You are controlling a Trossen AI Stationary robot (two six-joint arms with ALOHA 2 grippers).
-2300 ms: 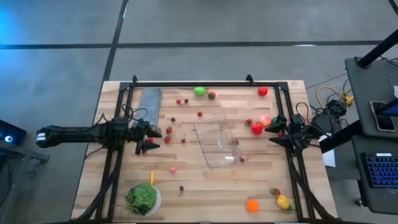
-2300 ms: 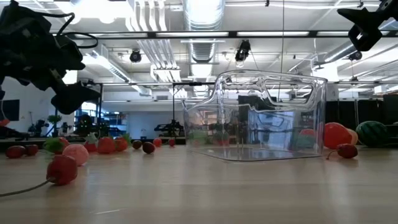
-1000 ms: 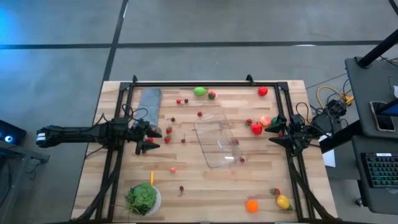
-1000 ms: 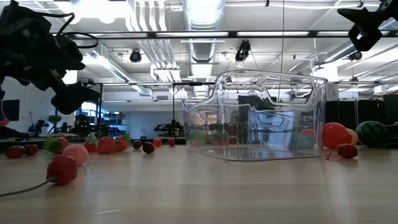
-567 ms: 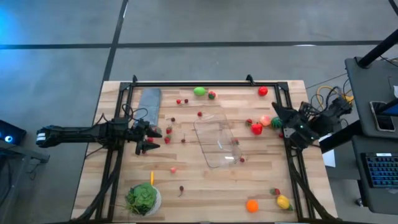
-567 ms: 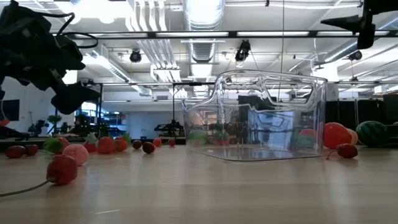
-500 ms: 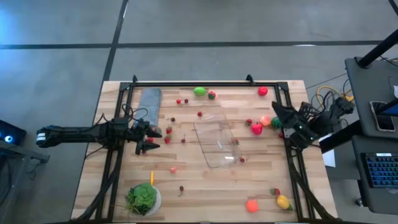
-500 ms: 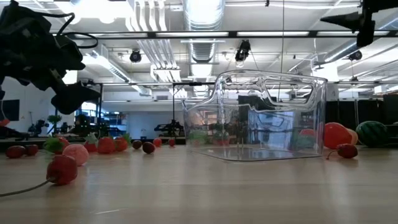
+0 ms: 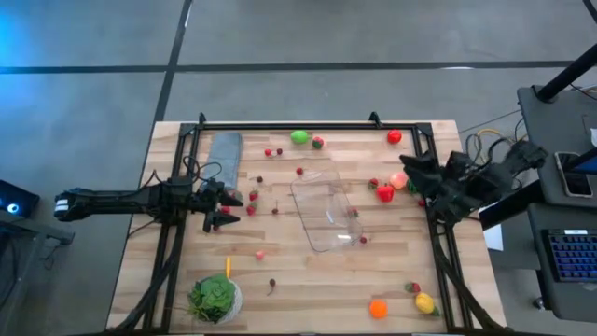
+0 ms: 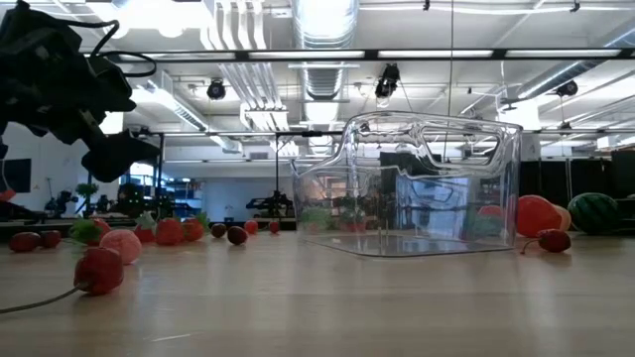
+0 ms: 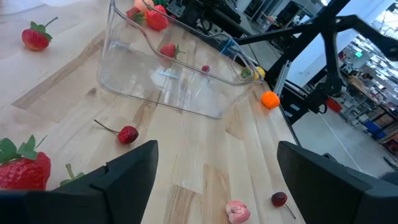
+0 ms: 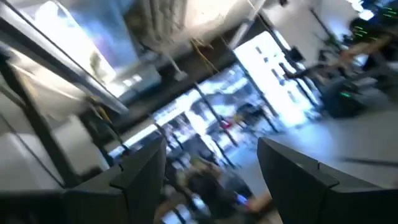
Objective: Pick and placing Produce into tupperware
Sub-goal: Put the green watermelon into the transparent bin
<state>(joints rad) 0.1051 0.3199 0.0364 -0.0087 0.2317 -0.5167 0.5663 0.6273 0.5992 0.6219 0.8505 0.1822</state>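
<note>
My right gripper (image 9: pixel 410 168), fingers spread and empty, is moving high above the table, to the right of the red strawberry (image 9: pixel 385 193), which lies toward the tupperware (image 9: pixel 326 213); left gripper (image 9: pixel 224 207) waits open.

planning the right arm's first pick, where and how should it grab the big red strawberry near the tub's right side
Grip the big red strawberry across its plump red body, coming straight down from above. It lies loose on the wooden table, clear of the clear tub, but a pink fruit sits close beside it, so set the fingers across the strawberry on the sides away from that neighbour. The right gripper is moving high above the table, fingers spread.
</note>
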